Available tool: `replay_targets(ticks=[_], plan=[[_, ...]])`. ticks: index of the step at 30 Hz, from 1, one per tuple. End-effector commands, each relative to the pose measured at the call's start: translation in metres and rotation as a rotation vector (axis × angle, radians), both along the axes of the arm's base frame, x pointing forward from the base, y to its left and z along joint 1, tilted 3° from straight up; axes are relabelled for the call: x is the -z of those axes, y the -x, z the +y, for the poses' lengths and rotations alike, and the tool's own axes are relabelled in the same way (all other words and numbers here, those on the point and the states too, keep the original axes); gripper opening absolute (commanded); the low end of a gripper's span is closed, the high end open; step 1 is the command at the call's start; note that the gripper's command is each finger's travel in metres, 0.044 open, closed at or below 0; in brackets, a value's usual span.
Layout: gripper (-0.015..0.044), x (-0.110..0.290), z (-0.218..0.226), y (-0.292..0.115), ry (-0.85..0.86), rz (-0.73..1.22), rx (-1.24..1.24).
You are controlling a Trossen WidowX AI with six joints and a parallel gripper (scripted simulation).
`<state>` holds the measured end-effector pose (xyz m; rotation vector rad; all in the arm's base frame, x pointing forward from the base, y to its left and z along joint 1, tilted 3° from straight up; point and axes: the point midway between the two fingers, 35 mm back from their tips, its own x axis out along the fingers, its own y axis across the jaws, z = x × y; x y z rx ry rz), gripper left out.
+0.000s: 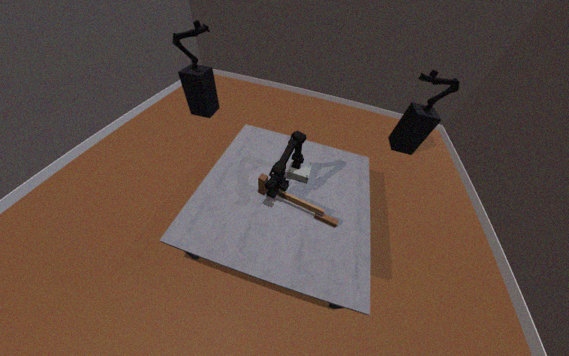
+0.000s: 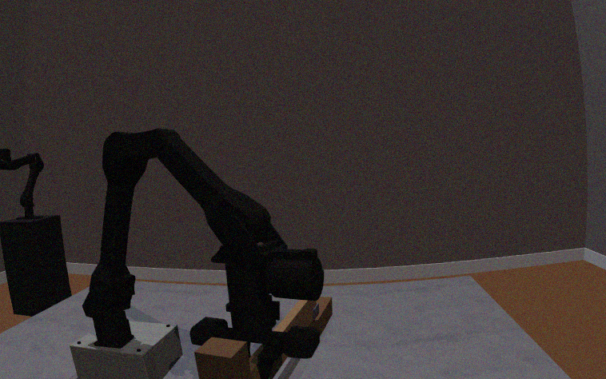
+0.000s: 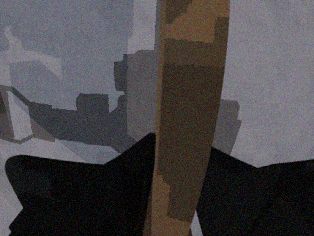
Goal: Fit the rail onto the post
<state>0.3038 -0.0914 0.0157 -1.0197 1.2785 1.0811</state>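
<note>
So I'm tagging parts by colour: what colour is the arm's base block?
Light grey-white base block, seen best in the exterior view.

In your wrist view, the rail (image 3: 189, 114) runs up the middle of the frame from the bottom edge to the top edge, leaning slightly right toward the top. Its wood face shows patchy light and dark tan shading. The gripper (image 3: 174, 214) is closed on the rail: its dark body fills the lower part of your frame on both sides of the wood. Behind lies the grey table (image 3: 266, 41), crossed by blocky darker shadows at mid-height.
</note>
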Motion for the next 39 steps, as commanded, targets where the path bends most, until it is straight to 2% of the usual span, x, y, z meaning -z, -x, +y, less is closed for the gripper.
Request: replay_targets(ticks=[1,15,21,26,39], plan=[[0.0079,0.000,0.000,0.000,0.000,0.000,0.000],[0.0440,0.000,0.000,0.000,0.000,0.000,0.000],[0.0440,-0.002,0.002,0.000,0.000,0.000,0.000],[0.0440,-0.031,0.028,-0.007,0.001,-0.003,0.000],[0.0440,-0.031,0.028,-0.007,0.001,-0.003,0.000]])
